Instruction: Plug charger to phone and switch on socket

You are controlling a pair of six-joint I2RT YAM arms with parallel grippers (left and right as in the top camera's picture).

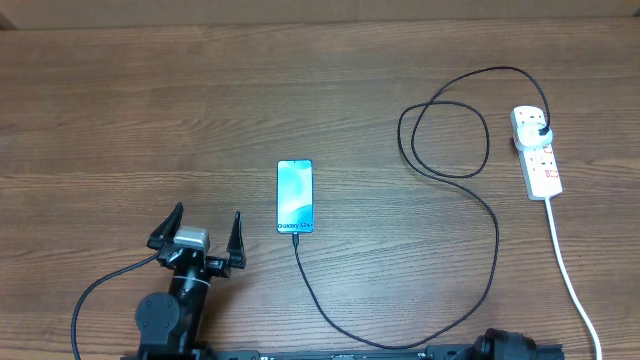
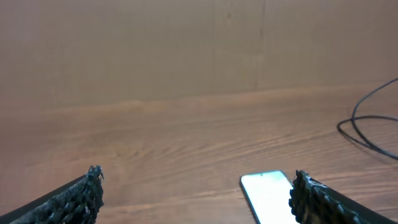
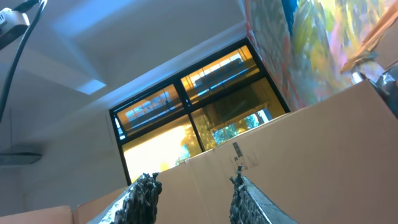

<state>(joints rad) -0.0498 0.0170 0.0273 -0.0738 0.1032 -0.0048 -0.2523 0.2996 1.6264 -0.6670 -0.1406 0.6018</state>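
Now the phone (image 1: 295,195) lies on the desk (image 1: 120,120), with the charger (image 1: 496,240) tip at its near end. The cable loops to the socket (image 1: 537,150), far right of the phone. Left fingers (image 1: 236,240) are spread wide, near the phone; right fingers (image 3: 146,196) are partly apart and hold nothing.

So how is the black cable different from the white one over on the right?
The black charger is thin; the white cord is thick. The charger curls in a big loop and sweeps across to the phone, while the white cord runs almost straight toward the overhead picture's bottom edge. Both start at the socket.
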